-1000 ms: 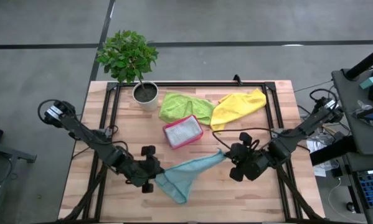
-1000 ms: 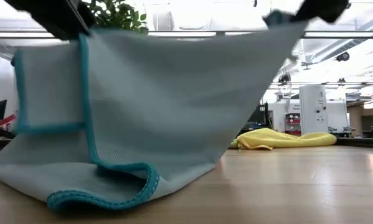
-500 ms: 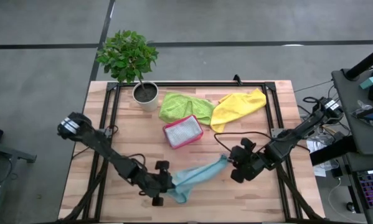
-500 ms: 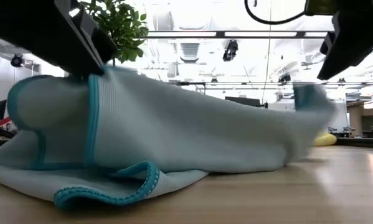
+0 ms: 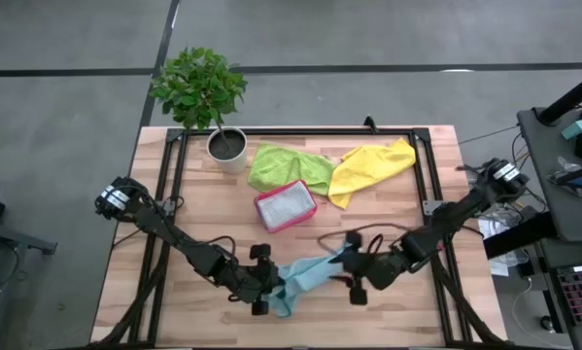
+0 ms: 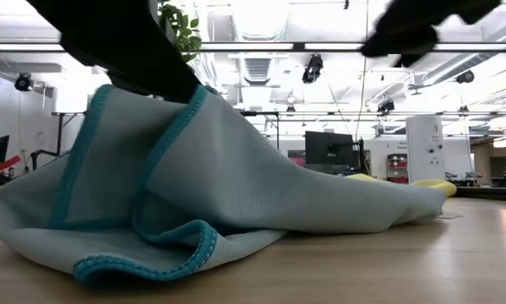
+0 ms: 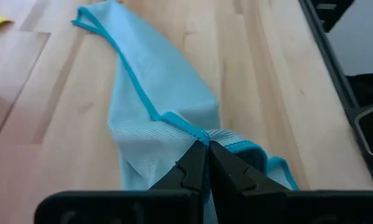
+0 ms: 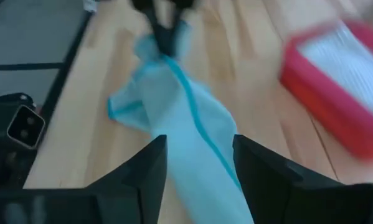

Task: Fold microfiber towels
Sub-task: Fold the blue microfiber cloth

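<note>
A light teal-blue towel (image 5: 310,274) lies bunched in a narrow strip on the near middle of the table. My left gripper (image 5: 271,289) is shut on its left end. My right gripper (image 5: 354,277) hovers open over its right end (image 8: 192,140), a finger on each side, touching nothing. That right end (image 6: 413,201) rests on the wood. A lime green towel (image 5: 289,167) and a yellow towel (image 5: 370,165) lie crumpled at the far side. My left gripper pinches the towel's darker hemmed edge (image 7: 198,137) between its two shut fingertips, where the cloth is folded over, so more than one layer. The fingers slant down from the table's left. The held part (image 6: 181,105) stands up in a peak; the rest lies slack on the table.
A pink tray (image 5: 285,204) sits just beyond the teal towel, in the middle of the table. A potted plant (image 5: 222,136) stands at the far left corner. Black frame rails (image 5: 174,185) run along the table's edges. Bare wood shows at near left and near right.
My right gripper has sunk toward the near edge, opened and let go of the towel's right corner, which has dropped onto the table. My left gripper has gone right and down with its end. The towel, hung spread between both, now lies slumped and narrow.
</note>
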Available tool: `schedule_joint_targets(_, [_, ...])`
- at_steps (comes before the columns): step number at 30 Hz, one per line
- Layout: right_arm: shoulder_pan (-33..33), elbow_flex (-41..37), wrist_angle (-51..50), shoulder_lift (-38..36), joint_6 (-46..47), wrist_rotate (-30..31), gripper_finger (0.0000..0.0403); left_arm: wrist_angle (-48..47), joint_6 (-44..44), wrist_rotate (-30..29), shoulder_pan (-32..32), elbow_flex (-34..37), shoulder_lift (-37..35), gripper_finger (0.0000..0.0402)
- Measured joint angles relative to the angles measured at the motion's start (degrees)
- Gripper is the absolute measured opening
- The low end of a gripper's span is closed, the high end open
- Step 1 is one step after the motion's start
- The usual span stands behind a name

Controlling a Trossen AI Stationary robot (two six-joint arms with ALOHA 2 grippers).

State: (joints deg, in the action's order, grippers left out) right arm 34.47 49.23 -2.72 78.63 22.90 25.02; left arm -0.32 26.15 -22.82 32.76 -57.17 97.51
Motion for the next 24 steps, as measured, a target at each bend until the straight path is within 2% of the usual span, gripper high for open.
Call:
schedule_joint_targets(3, [-0.65,0.37,11.18,5.90,-7.94,-0.07,0.0175,-0.11,-0.03,-0.01,-0.51,0.02,0.00,0.0000])
schedule_joint_targets(7, [-2.57,2.83,19.01,13.53,-15.74,-0.04,0.0169,-0.14,-1.30,0.01,-0.44,-0.12,0.00,0.0000])
schedule_joint_targets(11, [-4.83,7.05,20.02,19.40,-20.20,-0.94,0.0162,-0.09,-1.44,0.43,-0.44,-0.22,-0.02,0.0000])
schedule_joint_targets(15, [-7.13,11.30,19.97,23.01,-23.10,-6.76,0.0154,0.10,-1.49,0.74,-0.44,-0.22,-0.04,0.0000])
schedule_joint_targets(19, [-8.98,13.78,19.24,25.04,-24.11,-11.58,0.0148,0.39,-1.51,1.21,-0.43,-0.22,-0.04,0.0000])
schedule_joint_targets(24, [-9.91,14.27,19.29,25.36,-24.02,-14.51,0.0132,1.42,-1.45,1.50,-0.44,-0.22,-0.09,0.0000])
